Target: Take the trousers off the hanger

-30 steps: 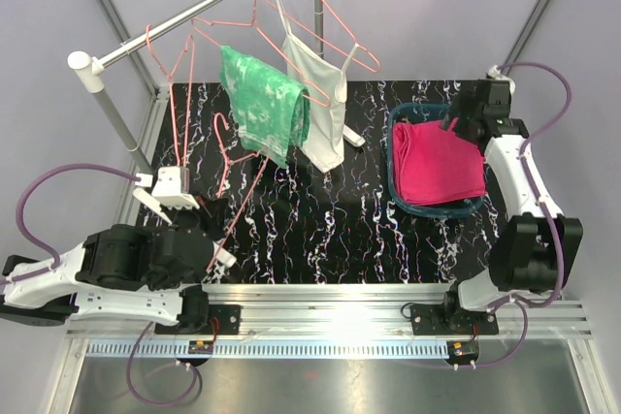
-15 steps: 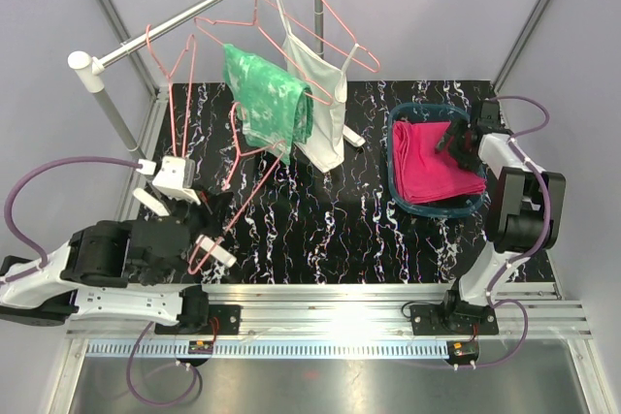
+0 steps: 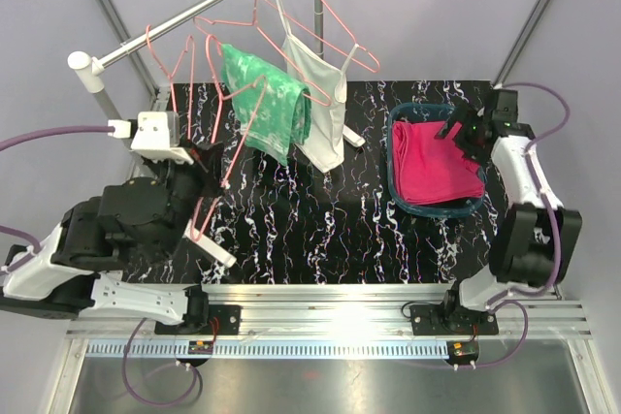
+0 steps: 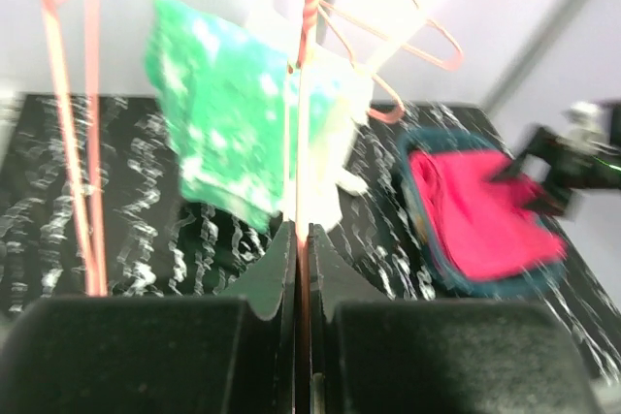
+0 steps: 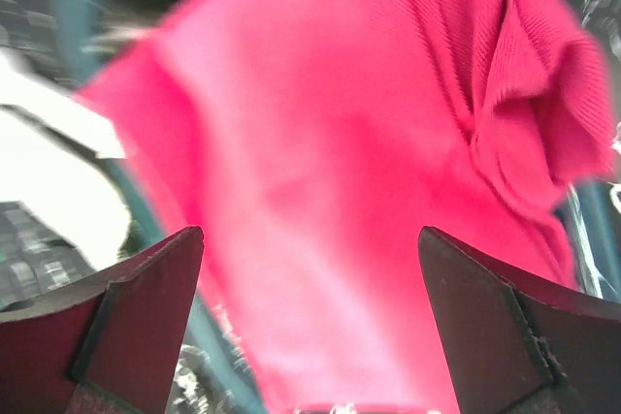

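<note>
The mottled green and white trousers [image 3: 262, 109] hang over a pink wire hanger on the rail; they also show in the left wrist view [image 4: 228, 133]. My left gripper [image 3: 209, 176] [image 4: 301, 235] is shut on an empty pink wire hanger [image 3: 238, 128] [image 4: 309, 46] and holds it up in front of the green trousers. The magenta-pink trousers [image 3: 437, 162] [image 5: 369, 143] lie folded in the teal basket [image 3: 396, 157]. My right gripper [image 3: 458, 133] [image 5: 310, 239] is open and empty just above them. The black speckled trousers are not in view.
A white strappy tank top [image 3: 325, 113] hangs right of the green trousers. More empty pink hangers [image 3: 175, 70] hang on the slanted metal rail [image 3: 194, 12]. The rail's post [image 3: 112, 109] stands at the left. A small white object [image 3: 355, 139] lies on the black marbled table.
My left arm has lifted the empty hanger from low over the table up and back toward the rail. My right gripper has shifted slightly over the basket.
</note>
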Action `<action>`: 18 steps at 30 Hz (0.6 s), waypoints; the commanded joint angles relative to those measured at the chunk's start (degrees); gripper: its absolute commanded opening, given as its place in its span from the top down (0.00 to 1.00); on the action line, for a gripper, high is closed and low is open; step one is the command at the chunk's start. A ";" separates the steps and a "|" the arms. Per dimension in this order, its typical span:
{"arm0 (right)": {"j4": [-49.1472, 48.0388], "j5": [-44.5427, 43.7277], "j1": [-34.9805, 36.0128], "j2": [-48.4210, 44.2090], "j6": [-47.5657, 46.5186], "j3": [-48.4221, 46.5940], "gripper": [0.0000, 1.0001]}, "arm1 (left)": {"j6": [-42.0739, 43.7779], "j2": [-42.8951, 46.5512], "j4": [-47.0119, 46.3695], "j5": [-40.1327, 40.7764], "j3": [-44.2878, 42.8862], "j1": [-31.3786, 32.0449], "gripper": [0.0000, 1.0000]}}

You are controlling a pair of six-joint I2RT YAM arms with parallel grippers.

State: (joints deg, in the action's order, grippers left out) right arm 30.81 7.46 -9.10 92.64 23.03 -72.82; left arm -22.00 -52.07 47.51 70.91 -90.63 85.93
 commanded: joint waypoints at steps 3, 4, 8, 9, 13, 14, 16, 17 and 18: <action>3.56 0.88 0.49 -15.72 0.71 -6.11 0.01 | 6.51 -6.01 -4.85 14.68 -5.70 0.29 1.00; 3.82 1.23 0.40 -18.61 0.44 -6.28 0.00 | 9.31 -6.20 -6.10 15.91 -5.61 0.29 1.00; 6.72 2.20 0.49 -23.11 -0.70 -8.39 0.01 | 32.18 -4.97 -27.46 24.35 1.74 0.20 1.00; 7.07 2.64 0.49 -24.60 -0.70 -8.92 0.01 | 42.81 -4.18 -52.70 24.01 5.08 -0.23 1.00; 7.16 6.41 0.49 -28.91 0.17 -8.83 0.00 | 52.05 -3.38 -59.70 20.67 7.26 -5.66 1.00; 7.07 7.29 0.49 -29.62 0.70 -8.83 0.00 | 47.79 -5.47 -53.11 20.23 4.79 -6.56 1.00; 7.77 8.96 0.49 -30.85 0.97 -9.45 0.01 | 41.19 -7.33 -40.93 17.69 1.44 -9.36 1.00; 8.04 9.23 0.49 -31.11 1.05 -9.62 0.01 | 41.68 -8.65 -41.52 17.16 1.07 -10.42 1.00; 8.39 9.41 0.58 -31.55 0.97 -10.15 0.01 | 43.08 -9.18 -42.40 16.54 0.90 -11.48 1.00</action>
State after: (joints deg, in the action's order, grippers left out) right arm 37.63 13.30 -8.93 62.41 23.38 -81.19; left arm 19.94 -59.48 4.97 84.40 -86.37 77.10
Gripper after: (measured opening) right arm 0.993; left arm 0.027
